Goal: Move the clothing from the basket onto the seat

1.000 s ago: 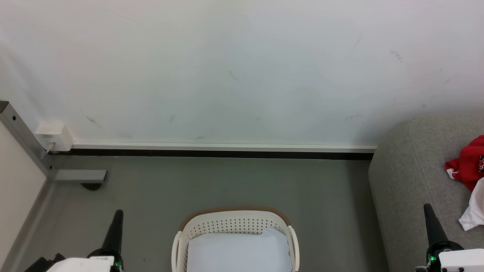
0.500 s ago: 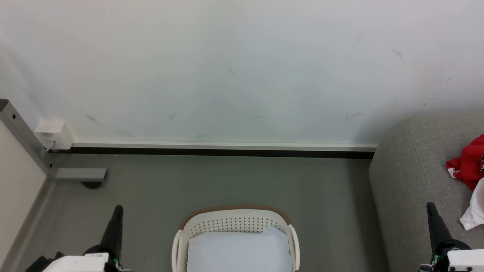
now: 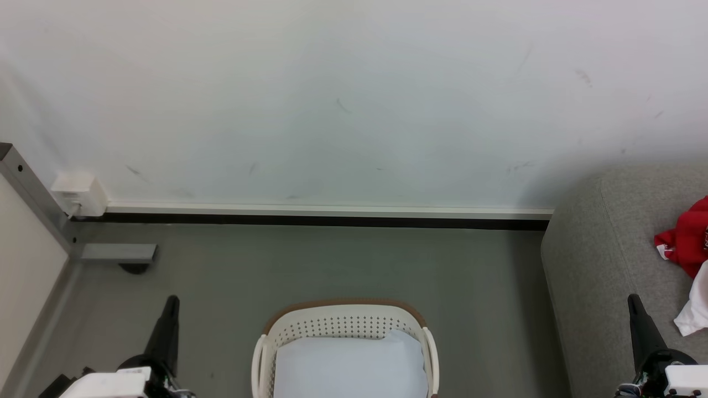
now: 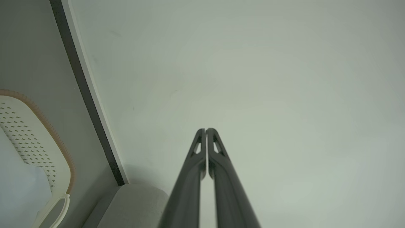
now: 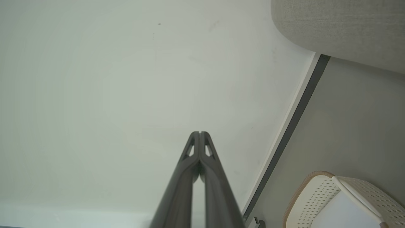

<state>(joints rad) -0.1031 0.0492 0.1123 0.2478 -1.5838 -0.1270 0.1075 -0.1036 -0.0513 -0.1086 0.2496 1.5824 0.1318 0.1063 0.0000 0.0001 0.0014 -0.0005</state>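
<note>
At the head view's lower left and lower right corners, the left jaws and the right jaws are both clenched tight on nothing, with their tips pointing up the frame. Any pick would likely fail unless they part first.

At bottom centre stands the basket (image 3: 343,326), with a pale sheet (image 3: 349,367) lying in it. I cannot tell whether any garment lies under the sheet. The main risk is that the sheet gets mistaken for clothing and carried over.

On the right, the seat (image 3: 597,260) already bears the clothing (image 3: 686,243) at the frame's right edge, with a white piece (image 3: 694,318) below it, near the right jaws. A careless swing of that arm could snag it and drag it to the floor (image 3: 332,265).

Count: two sets of jaws, one basket, one sheet, one seat, one red heap, and one white piece that may belong to the heap. There is also one socket box (image 3: 79,193) at mid-left, on the wall (image 3: 332,99).
</note>
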